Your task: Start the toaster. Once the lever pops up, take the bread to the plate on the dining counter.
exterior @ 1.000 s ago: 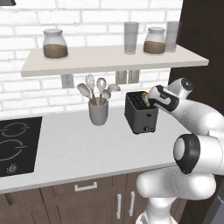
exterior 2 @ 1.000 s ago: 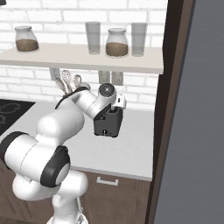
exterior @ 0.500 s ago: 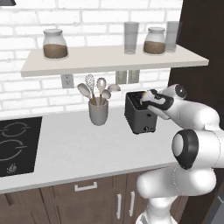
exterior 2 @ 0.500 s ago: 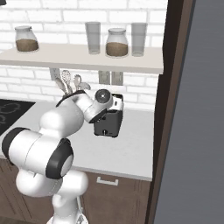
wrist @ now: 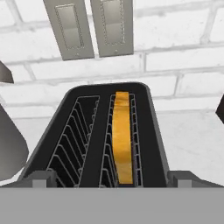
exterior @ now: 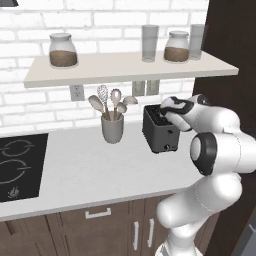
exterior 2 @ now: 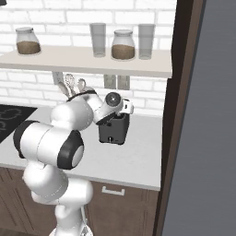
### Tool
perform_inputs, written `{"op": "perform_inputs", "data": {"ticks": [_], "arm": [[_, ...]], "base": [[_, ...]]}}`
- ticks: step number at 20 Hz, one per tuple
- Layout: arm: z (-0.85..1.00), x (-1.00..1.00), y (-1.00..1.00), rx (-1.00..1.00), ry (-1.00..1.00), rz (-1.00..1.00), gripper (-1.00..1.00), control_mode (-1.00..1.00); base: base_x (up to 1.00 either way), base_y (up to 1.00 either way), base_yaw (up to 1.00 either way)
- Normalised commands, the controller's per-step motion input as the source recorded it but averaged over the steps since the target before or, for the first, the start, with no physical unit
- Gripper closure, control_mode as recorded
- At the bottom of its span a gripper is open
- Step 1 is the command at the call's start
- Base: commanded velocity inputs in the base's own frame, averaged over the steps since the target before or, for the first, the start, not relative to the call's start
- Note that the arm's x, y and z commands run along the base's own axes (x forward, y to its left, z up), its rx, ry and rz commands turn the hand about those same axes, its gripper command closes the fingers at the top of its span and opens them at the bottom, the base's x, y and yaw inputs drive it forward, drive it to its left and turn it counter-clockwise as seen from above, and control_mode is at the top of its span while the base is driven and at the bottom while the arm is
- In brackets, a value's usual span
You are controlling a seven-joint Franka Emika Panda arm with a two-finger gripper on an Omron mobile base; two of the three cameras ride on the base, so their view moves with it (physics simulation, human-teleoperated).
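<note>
Golden bread (wrist: 122, 140) stands in the right slot of the toaster (wrist: 109, 135) — directly below my hand (wrist: 112, 178), fingers spread wide apart, empty.

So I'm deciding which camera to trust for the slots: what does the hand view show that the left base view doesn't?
Hand view: the bread standing in the right-hand slot, the other slot bare, and the open pincer. Left base view: the toaster's front knob, the grey utensil cup, the hob and the shelf jars. Both show the black toaster against the brick wall with its outlets.
</note>
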Motion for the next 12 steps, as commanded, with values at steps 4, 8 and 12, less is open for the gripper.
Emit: {"op": "perform_inputs", "data": {"ticks": [4, 8, 12], "arm": [[-0.16, 0.09, -0.09, 0.00, 0.00, 0.00, -1.00, -1.00], [-0.13, 0.10, -0.01, 0.00, 0.00, 0.00, -1.00, -1.00], [-0.04, 0.21, 0.00, 0.00, 0.00, 0.00, -1.00, -1.00]], "base": [[0.00, 0.00, 0.00], [0.00, 0.00, 0.00], [0.00, 0.00, 0.00]]}}
